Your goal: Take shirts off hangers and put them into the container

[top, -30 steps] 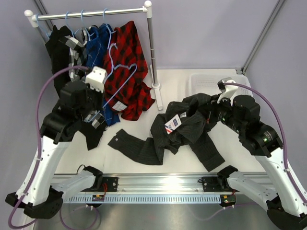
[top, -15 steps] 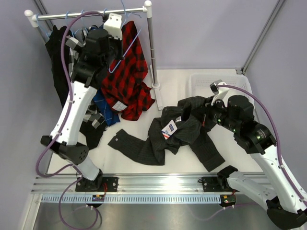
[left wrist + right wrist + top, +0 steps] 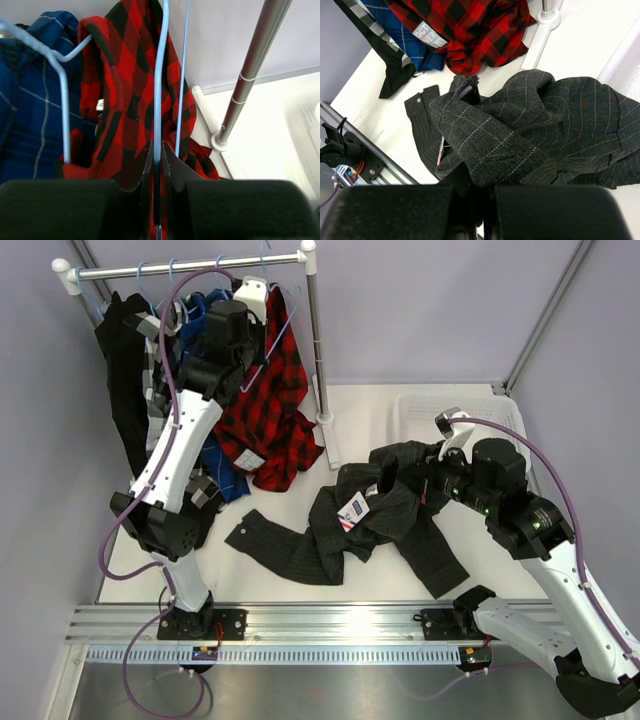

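The charcoal shirt (image 3: 390, 510), lying right of middle, is matt woven cloth with fine pale threads running through it. The red-black plaid shirt (image 3: 268, 410) just left of middle looks like soft, slightly fuzzy cloth. The hanger (image 3: 158, 100) in front of it is thin wire with a smooth, faintly glossy light-blue coat; the rail (image 3: 190, 267) is polished bare metal with white plastic ends, and the container (image 3: 420, 408) at the far right is white perforated plastic on a matt white table (image 3: 370, 418).

Overhead, wrist close-ups; shared plaid shirt (image 3: 265, 410)
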### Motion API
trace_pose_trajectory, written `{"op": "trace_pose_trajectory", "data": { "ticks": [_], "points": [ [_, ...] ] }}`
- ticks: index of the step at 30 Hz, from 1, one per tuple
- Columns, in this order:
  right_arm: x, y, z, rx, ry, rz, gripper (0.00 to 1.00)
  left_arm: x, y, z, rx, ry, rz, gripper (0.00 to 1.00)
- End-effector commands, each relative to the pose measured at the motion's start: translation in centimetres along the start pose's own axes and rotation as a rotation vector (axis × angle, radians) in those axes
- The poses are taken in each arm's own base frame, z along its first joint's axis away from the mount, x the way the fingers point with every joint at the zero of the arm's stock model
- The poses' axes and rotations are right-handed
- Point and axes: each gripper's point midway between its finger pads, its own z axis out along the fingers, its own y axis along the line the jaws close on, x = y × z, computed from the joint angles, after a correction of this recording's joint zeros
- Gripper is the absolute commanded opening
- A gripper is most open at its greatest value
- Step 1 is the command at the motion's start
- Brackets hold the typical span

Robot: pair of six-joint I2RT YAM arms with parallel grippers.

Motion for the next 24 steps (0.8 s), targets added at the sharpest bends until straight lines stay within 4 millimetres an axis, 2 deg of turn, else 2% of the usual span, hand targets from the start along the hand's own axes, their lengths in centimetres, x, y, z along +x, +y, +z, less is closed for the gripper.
{"op": "trace_pose_trajectory", "data": {
  "ticks": [1, 2, 3, 6, 7, 10, 11, 15, 17, 18, 20, 21, 22, 24],
  "points": [
    [0.4, 0.2, 0.2, -0.023, 0.028, -0.032, 0.01, -1.5, 0.2, -0.5, -0.004, -0.069, -0.047, 0.19],
    [0.8, -0.1, 0.4, -0.011, 0.041, -0.034, 0.01, -1.4, 0.3, -0.9, -0.006, -0.069, -0.047, 0.23],
    [1.8, -0.7, 0.7, 0.008, 0.064, -0.04, 0.01, -1.5, 0.4, -1.4, -0.007, -0.071, -0.046, 0.34],
    [3.8, -2.6, 1.3, 0.089, 0.112, -0.041, 0.01, -2.0, 1.0, -3.7, -0.012, -0.09, -0.049, 0.53],
    [4.7, -3.0, 1.6, 0.104, 0.147, -0.038, 0.01, -2.9, 1.3, -5.3, -0.01, -0.118, -0.053, 0.57],
    [6.7, -3.4, 2.6, 0.114, 0.211, 0.002, 0.0, -3.3, 1.5, -7.2, 0.003, -0.137, -0.058, 0.68],
    [7.5, -3.5, 2.9, 0.117, 0.233, 0.03, 0.0, -3.8, 1.8, -8.7, 0.006, -0.158, -0.063, 0.7],
    [10.0, -3.5, 4.8, 0.125, 0.324, 0.092, 0.01, -4.9, 2.0, -12.0, 0.036, -0.211, -0.073, 0.8],
    [11.6, -4.0, 6.2, 0.169, 0.378, 0.114, 0.01, -5.1, 1.7, -13.2, 0.065, -0.227, -0.069, 0.79],
    [12.2, -3.9, 6.6, 0.176, 0.396, 0.116, 0.01, -5.6, 1.8, -14.6, 0.077, -0.252, -0.063, 0.77],
    [13.2, -4.9, 7.8, 0.245, 0.421, 0.132, 0.09, -4.9, 1.3, -15.3, 0.113, -0.245, -0.057, 0.74],
    [13.9, -4.9, 8.2, 0.257, 0.437, 0.157, 0.16, -5.2, 1.4, -16.6, 0.125, -0.266, -0.067, 0.73],
    [14.0, -5.2, 8.8, 0.281, 0.433, 0.166, 0.24, -4.1, 1.1, -16.5, 0.134, -0.244, -0.065, 0.73],
    [15.4, -5.5, 9.9, 0.309, 0.472, 0.195, 0.52, -3.5, 1.0, -17.1, 0.146, -0.241, -0.064, 0.72]
  ]
}}
